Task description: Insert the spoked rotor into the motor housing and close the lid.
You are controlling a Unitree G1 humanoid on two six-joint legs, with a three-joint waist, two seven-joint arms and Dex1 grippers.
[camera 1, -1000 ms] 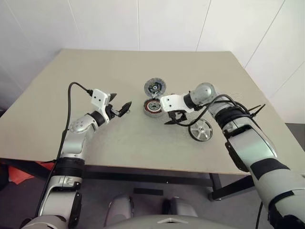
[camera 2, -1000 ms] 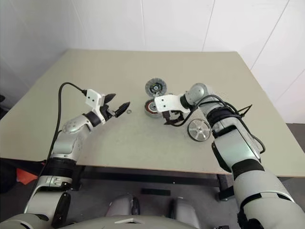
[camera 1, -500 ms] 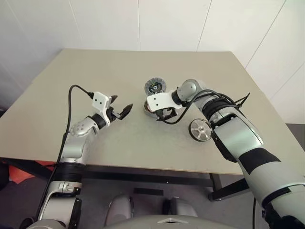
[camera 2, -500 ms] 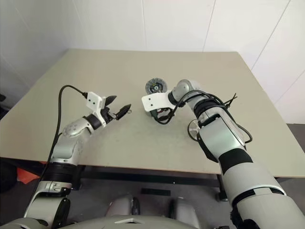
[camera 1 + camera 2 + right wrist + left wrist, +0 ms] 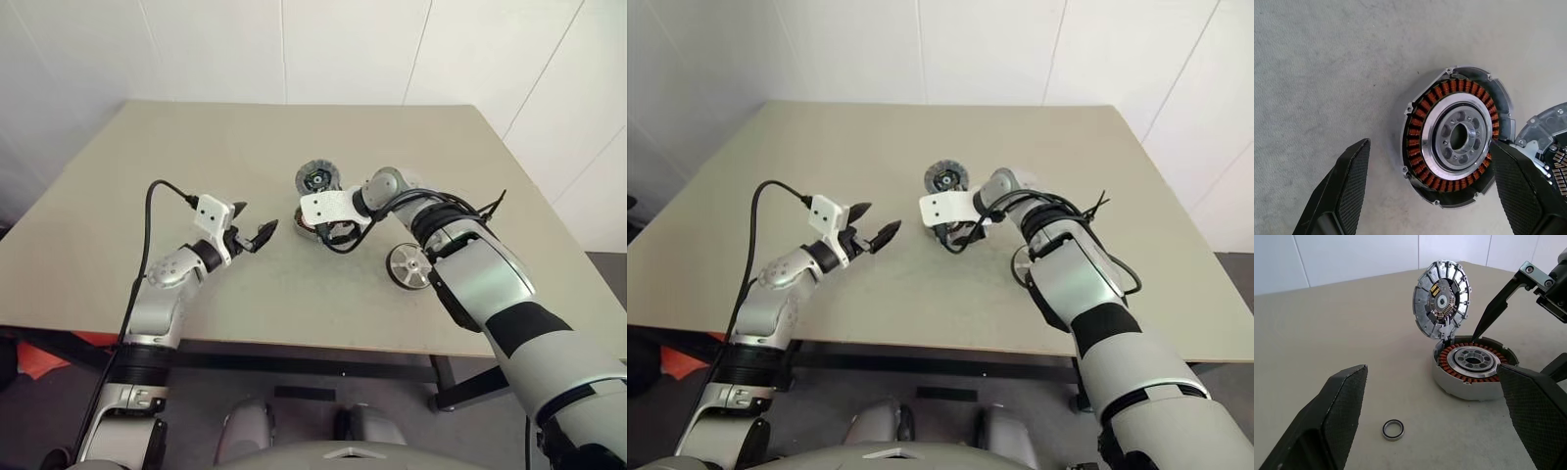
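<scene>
The motor housing (image 5: 1454, 142) lies flat on the table with its copper windings and silver centre ring showing. My right gripper (image 5: 1428, 147) hangs open just above it, pointing down, one finger on each side and nothing held. The lid (image 5: 1442, 298) stands upright on the housing's far rim, its ribbed inside facing me. The spoked rotor (image 5: 411, 266) rests on the table to the right of the housing, beside my right forearm. To the left of the housing, my left gripper (image 5: 259, 219) is open and empty, level and aimed at the housing (image 5: 1474, 367).
A tiny loose ring (image 5: 1393, 429) lies on the table (image 5: 196, 147) between my left gripper and the housing. A black cable loops off my right wrist near the rotor. White walls stand behind the table.
My right gripper swung left from beside the rotor to above the housing and tipped further down. My left gripper stayed about where it was, still open.
</scene>
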